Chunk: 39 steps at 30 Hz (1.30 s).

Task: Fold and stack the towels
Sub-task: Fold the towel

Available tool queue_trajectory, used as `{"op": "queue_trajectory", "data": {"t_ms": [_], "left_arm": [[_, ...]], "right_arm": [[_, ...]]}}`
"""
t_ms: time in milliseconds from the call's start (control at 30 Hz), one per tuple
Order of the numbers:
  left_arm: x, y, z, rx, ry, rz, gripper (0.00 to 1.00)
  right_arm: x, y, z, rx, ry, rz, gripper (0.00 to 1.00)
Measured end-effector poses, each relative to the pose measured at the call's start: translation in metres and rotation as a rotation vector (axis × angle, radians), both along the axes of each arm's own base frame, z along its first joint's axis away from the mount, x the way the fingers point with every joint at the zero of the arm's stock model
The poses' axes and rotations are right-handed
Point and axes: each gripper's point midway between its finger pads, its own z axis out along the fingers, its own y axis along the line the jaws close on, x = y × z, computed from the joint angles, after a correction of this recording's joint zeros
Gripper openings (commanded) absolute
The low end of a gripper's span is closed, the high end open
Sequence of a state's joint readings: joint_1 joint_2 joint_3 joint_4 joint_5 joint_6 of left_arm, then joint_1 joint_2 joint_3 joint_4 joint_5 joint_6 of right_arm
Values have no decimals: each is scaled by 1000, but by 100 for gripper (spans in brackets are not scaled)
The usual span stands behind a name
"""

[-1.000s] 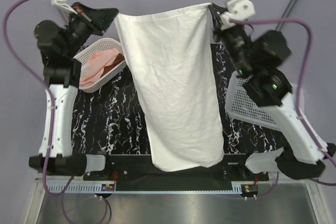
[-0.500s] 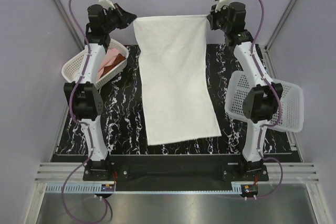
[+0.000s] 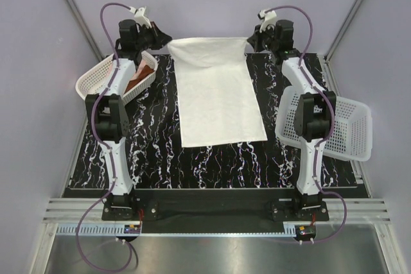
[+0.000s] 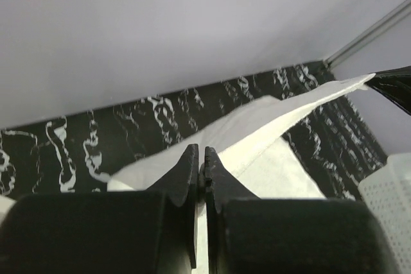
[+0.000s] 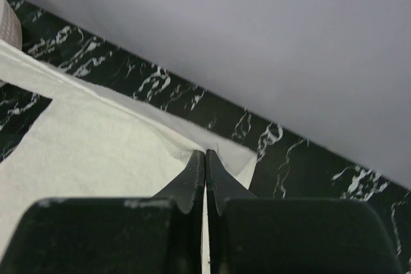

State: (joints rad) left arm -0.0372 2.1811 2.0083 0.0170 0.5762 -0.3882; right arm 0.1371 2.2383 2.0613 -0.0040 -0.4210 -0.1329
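Down the middle of the black marbled table the cream-white towel lies spread out, its far edge stretched between the two arms. The left gripper is pinched tight on the far-left corner and the right gripper on the far-right one, jaws basically closed on the cloth. The pink towel and rust-brown towel sit bunched in the white basket at far left. A second basket hangs over the right edge.
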Motion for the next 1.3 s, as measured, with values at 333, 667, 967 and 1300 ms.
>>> {"op": "queue_trajectory", "data": {"t_ms": [333,667,967,1300], "left_arm": [[-73,-17,-48,94,124,-69,0],[-152,-46,-55,156,152,-158,0],[-196,-50,-103,226,285,-181,0],[-236,-52,-121,321,341,-170,1]], "right_arm": [[-68,-19,-68,-76,238,-38,0],[-119,-44,-37,-147,282,-117,0],[-170,-50,-81,-177,480,-112,0],[-218,-54,-106,-184,596,-104,1]]}}
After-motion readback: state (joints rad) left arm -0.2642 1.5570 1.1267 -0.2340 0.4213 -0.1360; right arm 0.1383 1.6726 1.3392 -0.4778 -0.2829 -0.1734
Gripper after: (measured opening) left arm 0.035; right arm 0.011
